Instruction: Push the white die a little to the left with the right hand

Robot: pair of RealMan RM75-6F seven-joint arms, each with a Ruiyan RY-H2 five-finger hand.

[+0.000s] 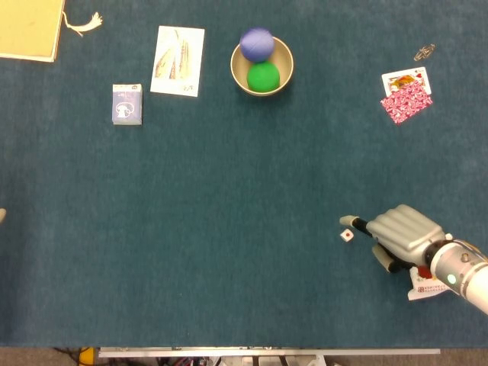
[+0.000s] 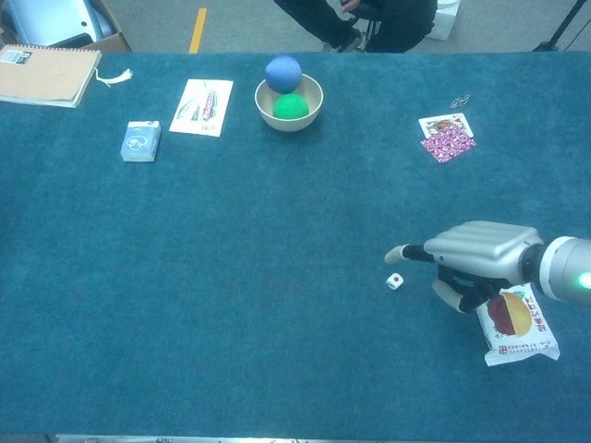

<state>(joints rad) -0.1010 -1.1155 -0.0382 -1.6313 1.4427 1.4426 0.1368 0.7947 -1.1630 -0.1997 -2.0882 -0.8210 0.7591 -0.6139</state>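
The white die (image 1: pixel 347 235) (image 2: pixel 394 281), a red dot on top, lies on the blue cloth at the front right. My right hand (image 1: pixel 404 232) (image 2: pixel 480 247) sits just to its right, palm down, holding nothing. One finger is stretched out to the left while the others are curled under. That fingertip (image 1: pixel 345 221) (image 2: pixel 392 254) ends just past the die's far side; contact cannot be made out. A pale sliver (image 1: pixel 1 216) at the left edge of the head view may be my left hand, too little of it showing to read.
A snack packet (image 1: pixel 431 286) (image 2: pixel 515 323) lies partly under my right wrist. At the back stand a bowl (image 1: pixel 284 80) with a blue and a green ball, a leaflet (image 1: pixel 178 61) and a card box (image 1: pixel 126 104). Playing cards (image 1: pixel 406 95) lie far right.
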